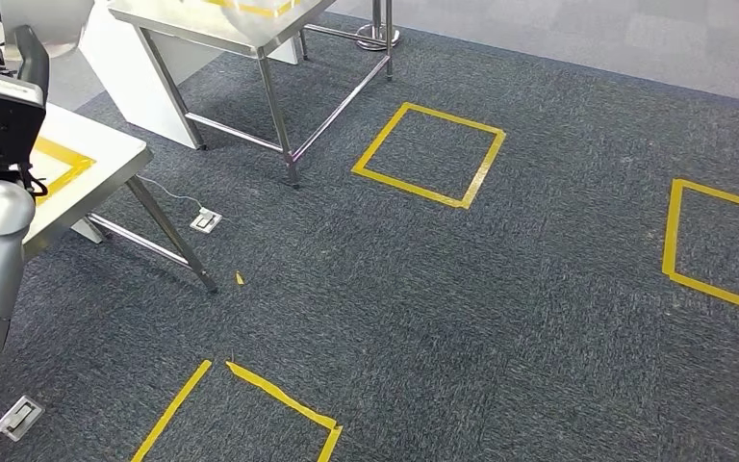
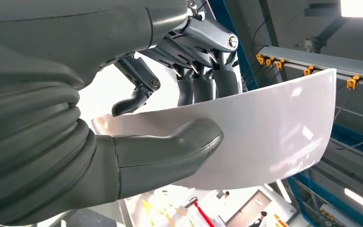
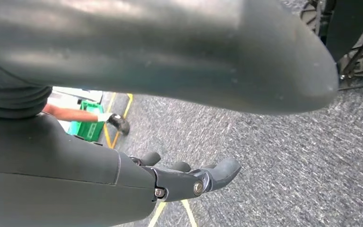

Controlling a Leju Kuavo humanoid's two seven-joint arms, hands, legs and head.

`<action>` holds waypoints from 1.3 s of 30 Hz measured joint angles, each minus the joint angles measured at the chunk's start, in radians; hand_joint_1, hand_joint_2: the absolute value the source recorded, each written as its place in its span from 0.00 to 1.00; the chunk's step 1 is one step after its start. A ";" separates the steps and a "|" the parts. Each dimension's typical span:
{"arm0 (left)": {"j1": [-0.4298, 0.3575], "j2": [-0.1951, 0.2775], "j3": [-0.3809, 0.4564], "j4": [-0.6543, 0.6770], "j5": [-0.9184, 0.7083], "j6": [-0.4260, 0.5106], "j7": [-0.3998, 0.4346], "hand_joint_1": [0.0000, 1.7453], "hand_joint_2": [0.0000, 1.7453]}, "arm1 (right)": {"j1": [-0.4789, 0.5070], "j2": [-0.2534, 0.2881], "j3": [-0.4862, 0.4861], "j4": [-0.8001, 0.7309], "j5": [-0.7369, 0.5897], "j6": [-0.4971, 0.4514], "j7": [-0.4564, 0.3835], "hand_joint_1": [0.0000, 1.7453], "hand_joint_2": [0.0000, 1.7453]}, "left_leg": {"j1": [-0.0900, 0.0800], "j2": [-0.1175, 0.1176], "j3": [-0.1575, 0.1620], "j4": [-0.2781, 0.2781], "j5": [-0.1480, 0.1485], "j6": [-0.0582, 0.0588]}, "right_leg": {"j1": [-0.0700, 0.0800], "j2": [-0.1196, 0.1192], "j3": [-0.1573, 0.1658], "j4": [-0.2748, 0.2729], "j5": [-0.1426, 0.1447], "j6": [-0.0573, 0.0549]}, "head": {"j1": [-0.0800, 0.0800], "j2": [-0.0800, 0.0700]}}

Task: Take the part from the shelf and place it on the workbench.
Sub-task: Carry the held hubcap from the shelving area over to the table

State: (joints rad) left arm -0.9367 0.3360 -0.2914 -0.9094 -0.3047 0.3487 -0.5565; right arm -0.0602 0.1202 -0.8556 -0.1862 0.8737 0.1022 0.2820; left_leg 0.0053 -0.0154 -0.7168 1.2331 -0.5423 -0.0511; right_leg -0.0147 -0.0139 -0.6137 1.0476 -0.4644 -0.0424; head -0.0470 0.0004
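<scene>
The white curved part is held in the left hand, with the thumb under it and the fingers over its edge. The right hand is held loosely apart over the carpet. A table is seen farther off.

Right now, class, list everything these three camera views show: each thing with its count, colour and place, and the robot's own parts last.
Part: one, glossy white curved panel, held in the left hand.
Tables: two, white tops with steel legs, left and upper left of the head view; yellow tape on each top.
Tape squares: three, yellow, on the dark grey carpet; the nearest one is torn.
Floor sockets: two, silver, on the carpet at left.
Crate: one, green, on the floor far behind the right hand.
Left hand: grey, thumb and fingers gripping the part.
Right hand: grey, hanging over the carpet, holding nothing.
</scene>
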 joint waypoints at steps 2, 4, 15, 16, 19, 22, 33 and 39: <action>0.012 0.003 0.000 0.000 0.000 0.001 0.001 1.00 1.00 | 0.002 0.000 0.000 0.000 0.003 0.000 0.001 0.00 0.00 | 0.001 0.004 -0.035 0.073 -0.016 -0.002 | 0.000 -0.016 0.000 0.000 -0.002 -0.002 | 0.000 0.000; 0.019 0.008 0.000 -0.004 0.000 0.001 0.003 1.00 1.00 | 0.002 0.000 0.000 0.000 0.006 0.001 0.001 0.00 0.00 | 0.001 0.012 0.001 0.001 0.034 0.001 | 0.001 -0.032 0.003 0.000 -0.005 0.000 | 0.000 0.000; 0.035 0.029 0.008 -0.051 -0.005 0.006 0.010 1.00 1.00 | 0.001 0.000 0.000 0.000 0.017 0.003 0.000 0.00 0.00 | -0.003 0.004 0.115 -0.220 0.109 0.058 | 0.004 -0.002 -0.070 0.185 -0.110 0.045 | 0.008 0.000; 0.039 0.029 0.008 -0.051 -0.005 0.006 0.010 1.00 1.00 | 0.002 0.000 0.000 0.000 0.018 0.003 0.000 0.00 0.00 | -0.003 -0.006 0.114 -0.218 0.108 0.059 | 0.004 0.005 -0.102 0.244 -0.128 0.047 | 0.009 0.000; 0.054 0.028 0.009 -0.055 -0.007 0.007 0.011 1.00 1.00 | 0.003 0.000 0.000 0.000 0.022 0.003 0.002 0.00 0.00 | -0.002 -0.038 0.113 -0.212 0.106 0.057 | 0.003 0.012 -0.106 0.220 -0.079 0.046 | 0.010 0.000; 0.062 0.030 0.019 -0.067 -0.015 0.012 0.011 1.00 1.00 | 0.002 0.000 0.000 0.000 0.027 0.002 0.000 0.00 0.00 | -0.001 -0.065 0.108 -0.200 0.099 0.043 | -0.001 0.041 -0.019 0.036 -0.003 0.043 | 0.011 0.000; 0.087 0.055 0.042 -0.082 -0.023 0.013 0.010 1.00 1.00 | 0.000 0.001 0.000 0.000 0.033 0.002 -0.006 0.00 0.00 | 0.004 0.005 -0.022 0.055 -0.008 -0.004 | 0.002 -0.024 0.001 -0.005 0.004 0.000 | 0.002 0.000; 0.085 0.062 0.048 -0.090 -0.024 0.008 0.007 1.00 1.00 | -0.001 0.002 0.000 0.000 0.034 0.002 -0.007 0.00 0.00 | -0.010 0.057 0.113 -0.208 0.095 0.022 | 0.011 -0.068 0.012 -0.005 -0.005 0.021 | 0.003 0.000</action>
State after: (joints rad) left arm -0.8516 0.3982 -0.2432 -0.9994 -0.3284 0.3562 -0.5494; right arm -0.0612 0.1222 -0.8559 -0.1862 0.9074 0.1040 0.2754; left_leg -0.0047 0.0419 -0.6039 1.0254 -0.4477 -0.0287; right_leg -0.0039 -0.0823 -0.6014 1.0427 -0.4698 -0.0219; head -0.0442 0.0004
